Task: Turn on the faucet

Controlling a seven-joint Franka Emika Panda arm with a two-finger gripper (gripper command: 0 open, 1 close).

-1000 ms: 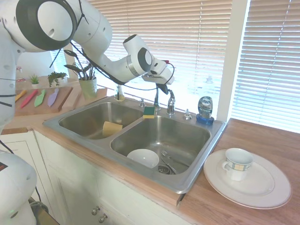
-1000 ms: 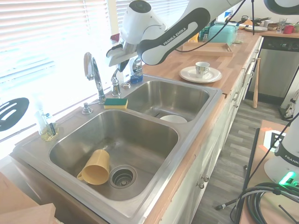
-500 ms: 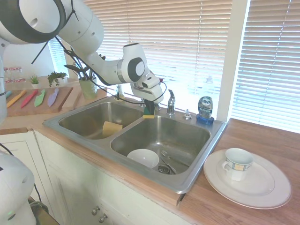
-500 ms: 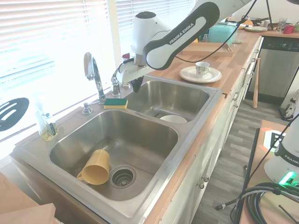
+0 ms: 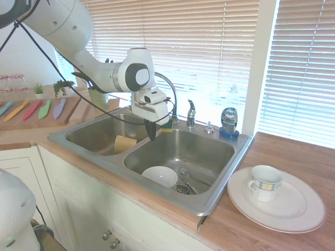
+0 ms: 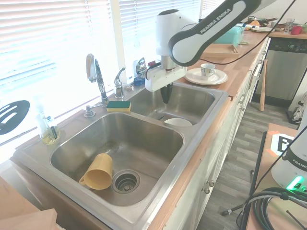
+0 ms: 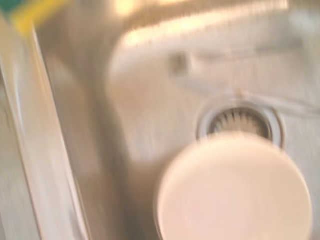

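The gripper point(image 6: 166, 97) hangs at mid-frame over the right basin, its fingers together and holding nothing, pointing down above the white bowl point(image 6: 178, 122). The faucet point(image 6: 95, 73) stands on the sink's point(image 6: 144, 211) back ledge, its lever point(image 6: 118, 81) just beside the spout, apart from the gripper.

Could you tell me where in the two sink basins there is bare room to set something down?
Basin with the yellow cup: bare floor between cup, drain and faucet-side wall. Other basin is crowded near the white bowl and utensils; bare toward the soap bottle.
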